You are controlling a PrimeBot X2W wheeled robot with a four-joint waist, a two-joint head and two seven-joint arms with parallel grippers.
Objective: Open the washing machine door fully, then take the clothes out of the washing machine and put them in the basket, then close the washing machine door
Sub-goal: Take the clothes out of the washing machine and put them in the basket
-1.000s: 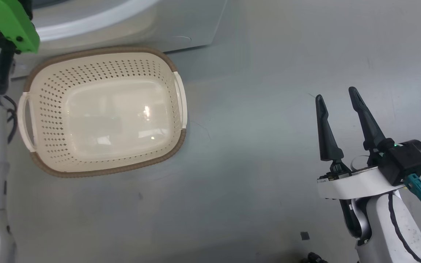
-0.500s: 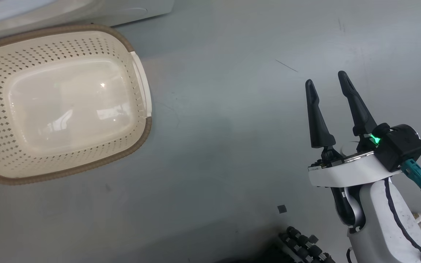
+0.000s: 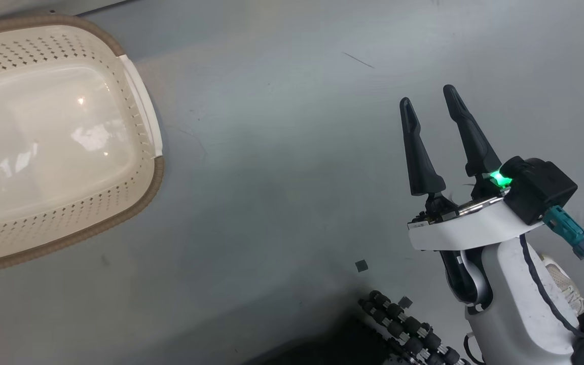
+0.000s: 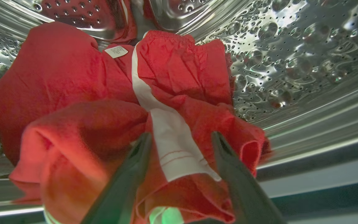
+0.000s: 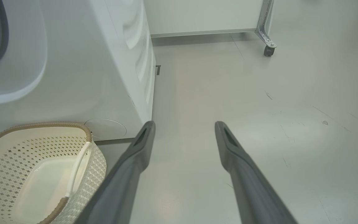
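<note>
Soft, even light on the floor (image 3: pixel 282 152), dim shadow low-left of the right fingers (image 3: pixel 416 152). Glare spots in the basket (image 3: pixel 140 116) far to their left. Past the blurred left fingers (image 4: pixel 126 186) the drum (image 4: pixel 291 46) glitters; green glow tints the clothes (image 4: pixel 182 62) between them.

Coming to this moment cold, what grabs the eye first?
The heap of bright red clothes with a white stripe, lying in the shiny steel drum, with the left gripper open astride the stripe. Next, the cream basket at the head view's left, bare inside where it shows, and the right gripper open above the grey floor at the right.
</note>
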